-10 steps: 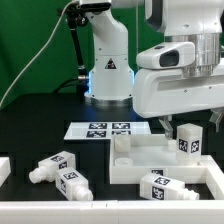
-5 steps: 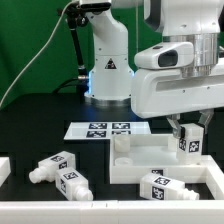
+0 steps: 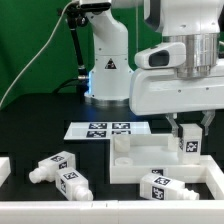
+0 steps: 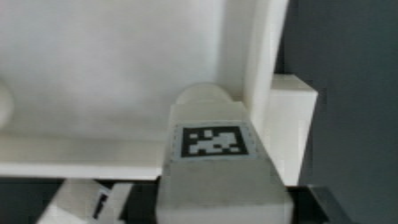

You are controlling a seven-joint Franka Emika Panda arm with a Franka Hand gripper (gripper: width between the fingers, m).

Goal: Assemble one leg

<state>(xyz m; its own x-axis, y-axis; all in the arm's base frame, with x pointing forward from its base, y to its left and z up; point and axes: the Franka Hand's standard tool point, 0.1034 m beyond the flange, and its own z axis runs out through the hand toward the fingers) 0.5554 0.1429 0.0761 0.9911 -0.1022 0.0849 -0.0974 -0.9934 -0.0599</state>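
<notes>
A leg [image 3: 188,146], a small white square post with a tag on its side, stands upright at the right side of the large flat white block [image 3: 140,160]. My gripper [image 3: 190,132] reaches down over it with a finger on each side, shut on the leg. In the wrist view the leg [image 4: 215,150] fills the space between the dark fingers of the gripper [image 4: 222,214], with the white block [image 4: 107,90] behind it. Three more legs lie loose: two [image 3: 55,165] [image 3: 73,184] at the exterior view's left and one [image 3: 158,186] in front of the block.
The marker board [image 3: 100,129] lies flat behind the block. The arm's white base [image 3: 108,75] stands at the back. A white part [image 3: 3,168] pokes in at the exterior view's left edge. A white cable [image 3: 30,70] runs along the green backdrop.
The fingers have drawn in from both sides onto the upright leg. The leg has stayed in the same place on the block.
</notes>
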